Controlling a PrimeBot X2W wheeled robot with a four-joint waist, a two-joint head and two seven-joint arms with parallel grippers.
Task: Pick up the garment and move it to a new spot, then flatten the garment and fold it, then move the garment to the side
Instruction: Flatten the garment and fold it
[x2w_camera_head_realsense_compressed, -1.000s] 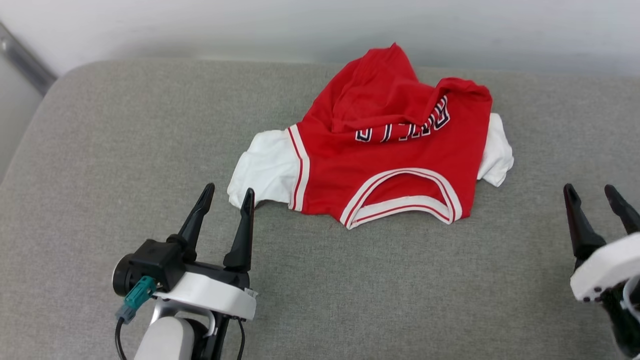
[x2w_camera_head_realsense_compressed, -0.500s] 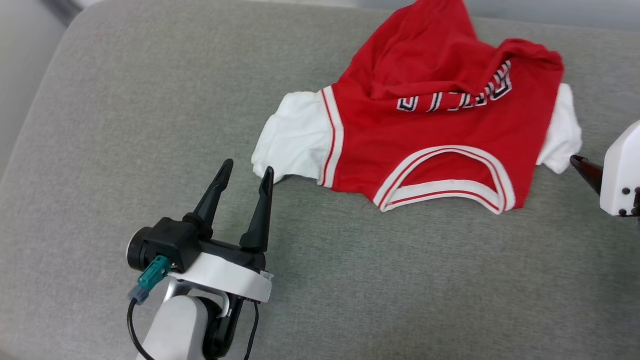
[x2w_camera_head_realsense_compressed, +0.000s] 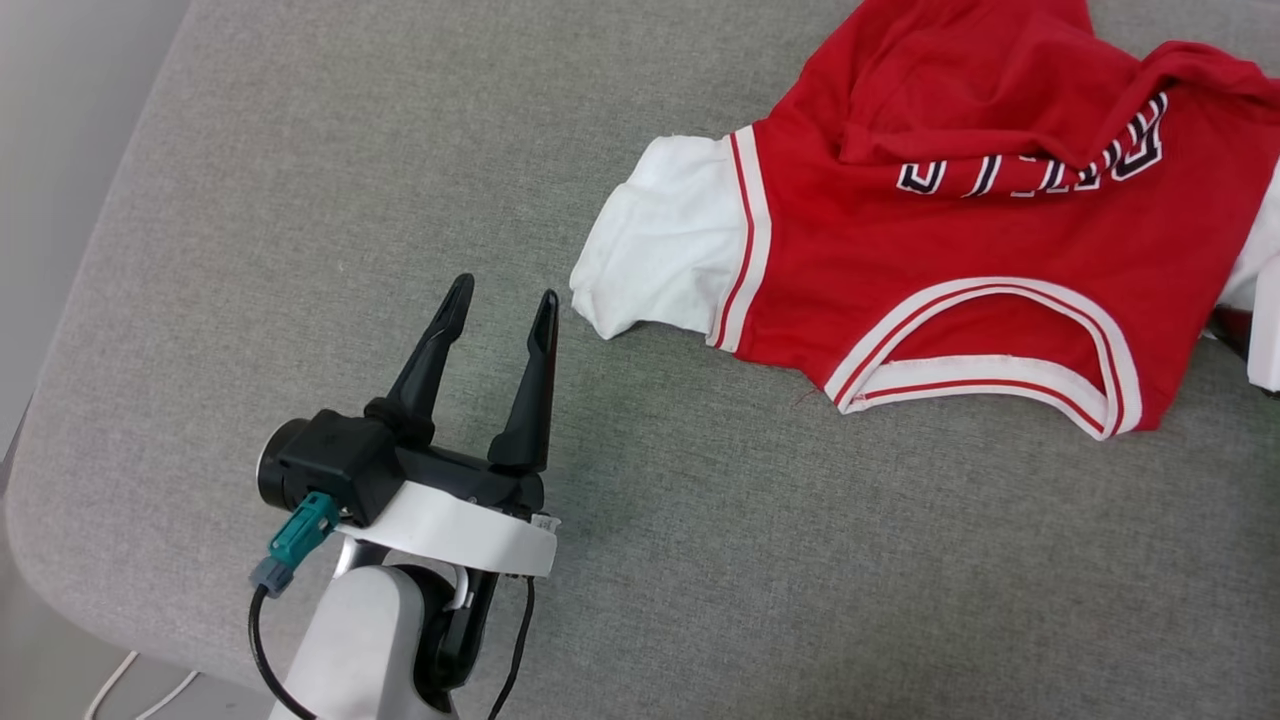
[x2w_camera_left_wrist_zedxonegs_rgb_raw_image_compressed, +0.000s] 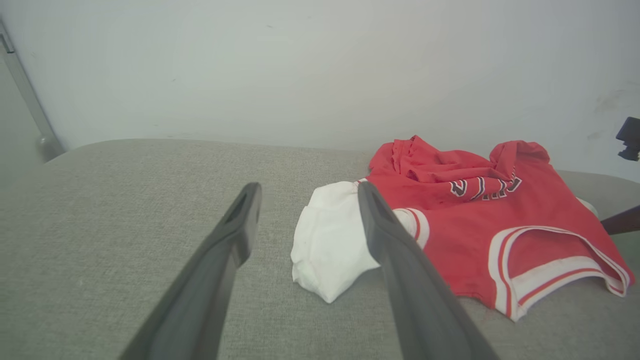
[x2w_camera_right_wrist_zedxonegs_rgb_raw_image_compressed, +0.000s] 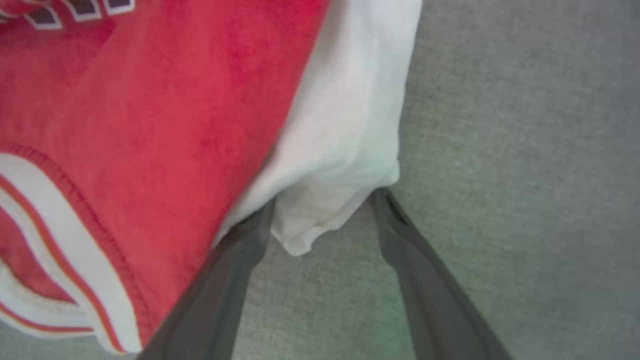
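Grey cushion (x2w_camera_head_realsense_compressed: 300, 200) under everything, pale wall (x2w_camera_left_wrist_zedxonegs_rgb_raw_image_compressed: 320, 65) behind. Garment (x2w_camera_head_realsense_compressed: 960, 260) lies rumpled on the cushion, upper right in head view, collar (x2w_camera_head_realsense_compressed: 990, 370) toward the robot, red cloth bunched over the lettering (x2w_camera_head_realsense_compressed: 1030, 175). Left gripper (x2w_camera_head_realsense_compressed: 503, 290) over the cushion's left part, fingers spread wide, holding nothing, tips just beside the left sleeve (x2w_camera_head_realsense_compressed: 660, 250), not touching. Right gripper (x2w_camera_right_wrist_zedxonegs_rgb_raw_image_compressed: 325, 200) at the garment's right edge, jaws wide apart, right sleeve (x2w_camera_right_wrist_zedxonegs_rgb_raw_image_compressed: 350, 115) corner lying between the fingers, not clamped.
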